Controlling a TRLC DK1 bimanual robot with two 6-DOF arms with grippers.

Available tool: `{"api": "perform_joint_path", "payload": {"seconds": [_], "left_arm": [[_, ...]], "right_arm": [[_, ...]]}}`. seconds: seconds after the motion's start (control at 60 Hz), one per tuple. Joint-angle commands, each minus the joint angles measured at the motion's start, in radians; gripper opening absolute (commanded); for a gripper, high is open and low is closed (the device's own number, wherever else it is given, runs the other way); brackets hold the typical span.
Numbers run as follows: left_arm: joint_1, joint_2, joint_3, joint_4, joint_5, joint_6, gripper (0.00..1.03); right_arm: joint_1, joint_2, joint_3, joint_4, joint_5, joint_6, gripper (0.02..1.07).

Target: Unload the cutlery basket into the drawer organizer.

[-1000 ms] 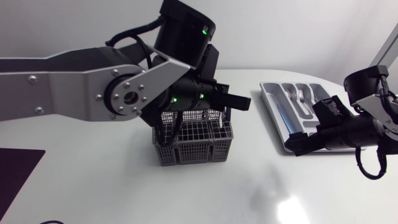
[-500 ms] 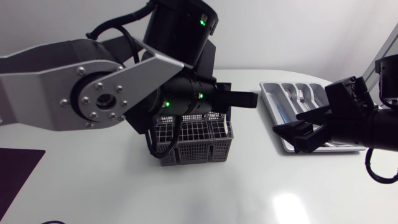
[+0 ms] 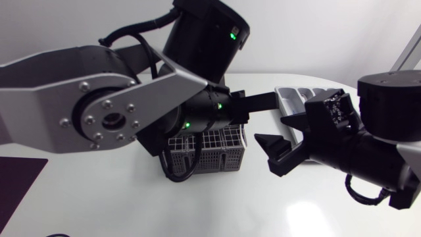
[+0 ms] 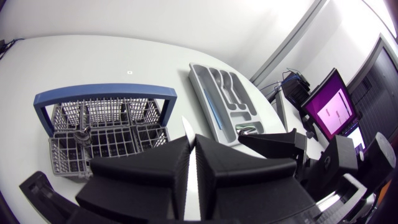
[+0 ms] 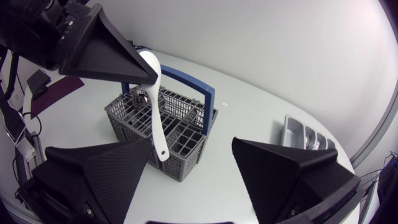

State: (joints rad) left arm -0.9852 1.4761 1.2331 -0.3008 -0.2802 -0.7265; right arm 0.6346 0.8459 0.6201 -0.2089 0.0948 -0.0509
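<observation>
The white spoon (image 5: 155, 106) is clamped in my left claw (image 4: 191, 140). Both wedge fingers press on it near the bowl, and the handle hangs down at a slight tilt. From my own wrist it shows only edge-on, as a thin white strip between the fingers.

My left arm (image 3: 99, 112) comes in from the left with its big joint raised. The forearm points across the table, and the claw slants downward, above the grey cutlery basket (image 3: 217, 155) and toward its organizer side. I cannot tell whether the spoon hangs straight over a compartment.

The basket stands upright on the white table (image 3: 197, 204) with its blue handle (image 4: 102, 96) up, and a metal piece (image 5: 140, 98) is left in one cell.

My right claw (image 3: 279, 141) faces the spoon from between the basket and the drawer organizer (image 4: 227, 102). Its fingers are wide apart and touch nothing. The organizer lies behind it, and some cutlery sits in its slots (forks or spoons, I can't make out which).

A second ago my left claw hung right over the basket; it has since barely moved. My right arm (image 3: 388, 125) was parked at the organizer's near end and has swung in and up toward the middle.
</observation>
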Motion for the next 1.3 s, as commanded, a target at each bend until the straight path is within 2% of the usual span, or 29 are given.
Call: {"api": "perform_joint_path", "payload": {"seconds": [0.0, 0.05, 0.183, 0.333, 0.45, 0.583, 0.667, 0.733, 0.783, 0.883, 1.0, 1.117, 1.217, 1.283], "left_arm": [[-0.01, 0.018, 0.039, -0.008, -0.017, -0.056, 0.07], [-0.012, 0.024, 0.046, -0.018, -0.017, -0.074, 0.07], [-0.018, 0.035, 0.052, -0.032, -0.019, -0.134, 0.07], [-0.023, 0.036, 0.063, -0.05, -0.017, -0.172, 0.07], [-0.021, 0.049, 0.075, -0.067, -0.013, -0.189, 0.07], [-0.021, 0.061, 0.092, -0.093, 0.01, -0.209, 0.07], [-0.02, 0.064, 0.095, -0.098, 0.021, -0.214, 0.07], [-0.02, 0.064, 0.095, -0.103, 0.027, -0.215, 0.07], [-0.021, 0.066, 0.095, -0.106, 0.032, -0.215, 0.07], [-0.021, 0.066, 0.095, -0.109, 0.033, -0.22, 0.07], [-0.02, 0.067, 0.094, -0.11, 0.033, -0.221, 0.07], [-0.015, 0.066, 0.097, -0.11, 0.038, -0.226, 0.07], [-0.009, 0.062, 0.101, -0.107, 0.049, -0.226, 0.17], [-0.003, 0.059, 0.108, -0.106, 0.064, -0.225, 0.29]], "right_arm": [[0.042, 0.028, -0.037, 0.032, 0.034, 0.031, 0.92], [0.062, 0.035, -0.043, 0.057, 0.046, 0.031, 0.92], [0.105, 0.056, -0.062, 0.124, 0.082, 0.04, 0.78], [0.111, 0.096, -0.068, 0.174, 0.086, 0.037, 0.77], [0.12, 0.116, -0.071, 0.206, 0.086, 0.036, 0.68], [0.134, 0.145, -0.071, 0.241, 0.086, 0.034, 0.68], [0.134, 0.171, -0.069, 0.263, 0.086, 0.034, 0.61], [0.134, 0.193, -0.071, 0.284, 0.088, 0.033, 0.61], [0.134, 0.209, -0.071, 0.302, 0.088, 0.031, 0.5], [0.134, 0.219, -0.074, 0.322, 0.095, 0.031, 0.35], [0.134, 0.217, -0.082, 0.341, 0.105, 0.028, 0.1], [0.134, 0.217, -0.091, 0.342, 0.105, 0.025, 0.08], [0.135, 0.216, -0.097, 0.339, 0.105, 0.025, 0.08], [0.139, 0.216, -0.097, 0.335, 0.103, 0.025, 0.08]]}}
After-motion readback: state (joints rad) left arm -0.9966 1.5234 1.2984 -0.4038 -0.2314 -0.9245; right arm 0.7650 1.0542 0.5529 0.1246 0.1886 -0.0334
